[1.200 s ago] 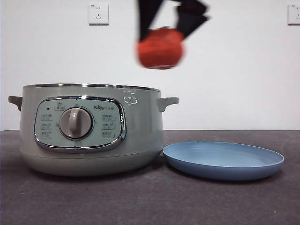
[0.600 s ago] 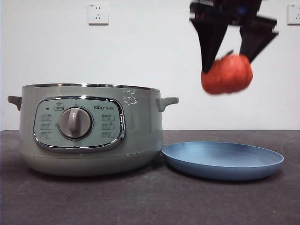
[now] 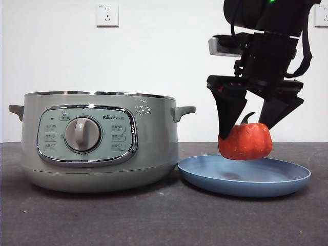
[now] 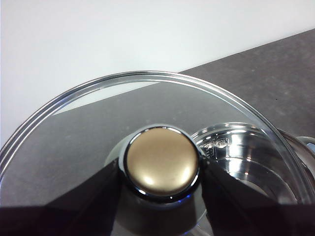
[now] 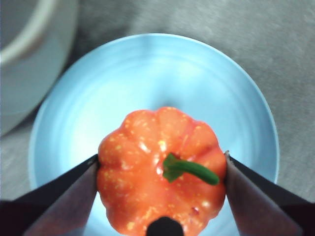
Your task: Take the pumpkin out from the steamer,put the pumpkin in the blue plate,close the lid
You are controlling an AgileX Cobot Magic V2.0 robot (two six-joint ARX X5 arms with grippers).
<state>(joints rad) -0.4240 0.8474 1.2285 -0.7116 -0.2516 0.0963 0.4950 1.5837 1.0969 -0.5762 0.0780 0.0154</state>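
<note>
A dark grey bench (image 3: 102, 220) runs back to a plain white wall with a socket (image 3: 107, 15) on it. Nearest you, the steamer (image 3: 97, 141) stands open, its panel and knob facing forward, and the blue plate (image 3: 244, 176) lies just beside it, touching or nearly touching its base.

Your right gripper (image 3: 246, 134) hangs over the plate with its fingers (image 3: 225, 115) closed on the flanks of the pumpkin (image 3: 245, 141). In the right wrist view the pumpkin (image 5: 160, 172) fills the gap between the fingers (image 5: 64, 196), with the plate (image 5: 152, 78) spread below and beyond them. It looks just clear of the plate, though you cannot be sure from the front view.

Your left gripper (image 4: 160, 169) is out of the front view; its fingers (image 4: 64, 206) clamp the knob (image 4: 161, 168) of the lid (image 4: 147, 98), with the steamer's open bowl visible through the glass.

Judged risks: let go too high and the rounded pumpkin may roll toward the shallow rim; press down and the plate may slide against the steamer.

The pumpkin sits upright, its axis vertical and its body wider than tall; the stem (image 5: 189, 168) curves sideways toward one finger.
</note>
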